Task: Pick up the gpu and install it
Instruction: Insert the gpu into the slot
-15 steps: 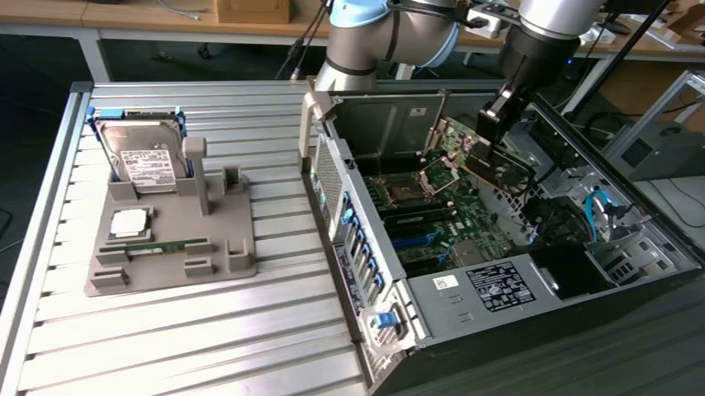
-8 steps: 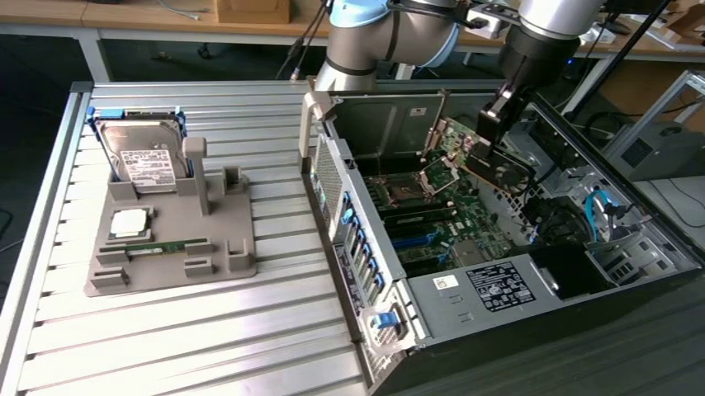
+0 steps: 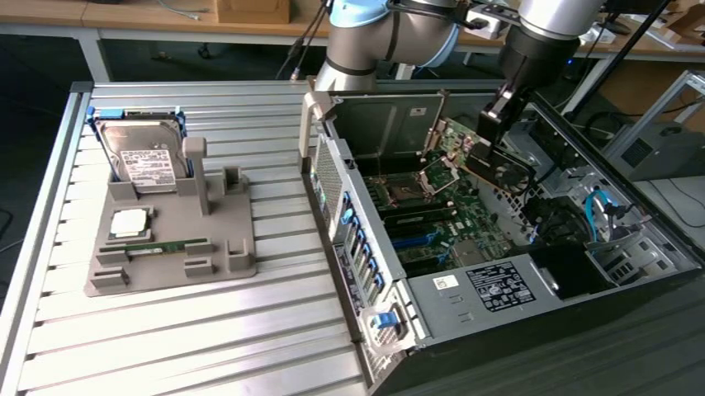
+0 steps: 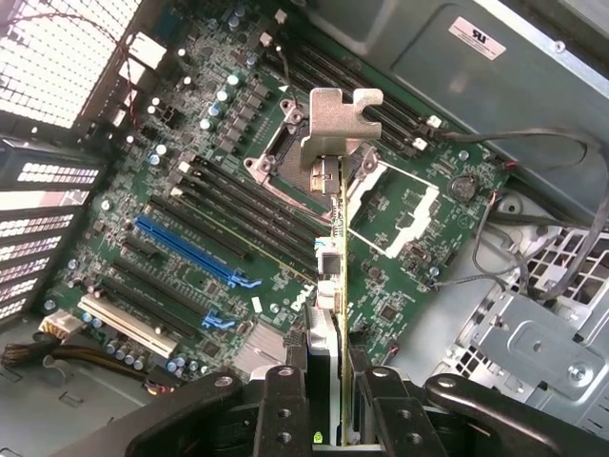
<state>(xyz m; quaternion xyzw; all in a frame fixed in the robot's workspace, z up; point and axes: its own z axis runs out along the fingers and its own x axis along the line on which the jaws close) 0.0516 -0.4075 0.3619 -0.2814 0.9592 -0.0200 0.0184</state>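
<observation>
On slatted tabletop (image 3: 165, 330), inside open case (image 3: 385, 124), holding gpu (image 4: 331, 238) clamped in pincer (image 4: 330, 381) over motherboard (image 4: 190, 171); could miss slot (image 4: 186, 249) if tilted.

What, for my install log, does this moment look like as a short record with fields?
gripper: fingers shut on the gpu
gpu: held edge-on above the motherboard, silver bracket at the end away from the fingers, not seated in a slot
case: open, motherboard exposed
grey holder: on the table beside the case
hard drive: upright in the holder
memory stick: flat in the holder
</observation>
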